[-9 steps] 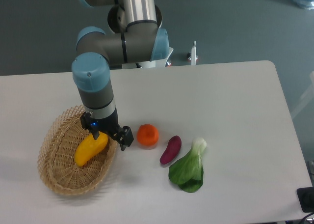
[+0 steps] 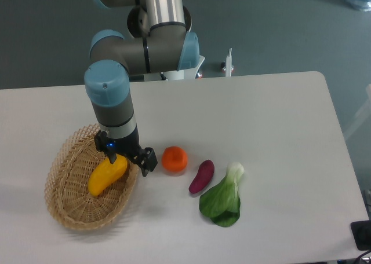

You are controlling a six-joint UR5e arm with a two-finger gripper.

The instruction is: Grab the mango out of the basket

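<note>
Camera view from above shows the gripper [image 2: 124, 160] over the basket [image 2: 65, 209], its fingers well above the top end of the mango [image 2: 106, 175]. They do not pinch it yet. Since half a second ago almost nothing has moved, maybe a tiny lift, so the mango is still in the basket. An orange [image 2: 174, 159], an eggplant [image 2: 202, 176] and bok choy [image 2: 223, 199] lie on the table [image 2: 272, 125].
</note>
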